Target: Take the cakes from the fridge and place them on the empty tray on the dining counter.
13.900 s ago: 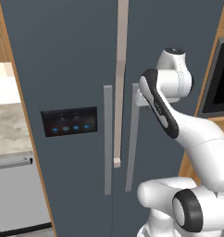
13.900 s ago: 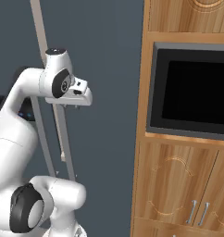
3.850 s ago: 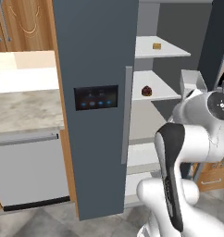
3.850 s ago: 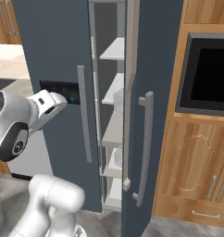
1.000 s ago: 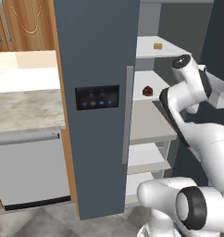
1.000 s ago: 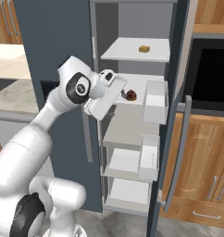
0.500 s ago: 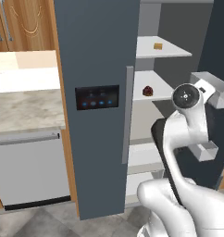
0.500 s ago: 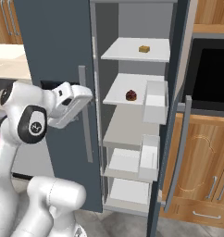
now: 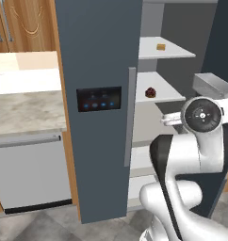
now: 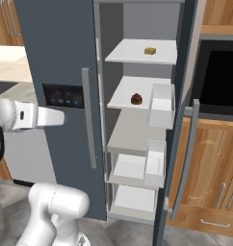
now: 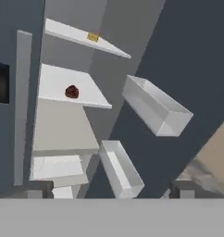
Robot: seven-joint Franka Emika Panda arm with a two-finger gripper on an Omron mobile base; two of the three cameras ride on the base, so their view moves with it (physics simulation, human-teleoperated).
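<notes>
Arm has pulled back from the fridge [image 10: 65,57]; jaws released, empty; both cakes [image 10: 136,99] remain shelved mid-frame; nothing picked yet.

Even, shadowless light; perhaps slightly soft.

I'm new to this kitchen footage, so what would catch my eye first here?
The tall dark fridge stands with its right door swung open, showing white shelves. Two tiny cakes sit inside: a tan square cake on the top shelf and a dark round cake on the shelf below. The white arm rises in front, its pincer open and empty, facing the shelves.
</notes>
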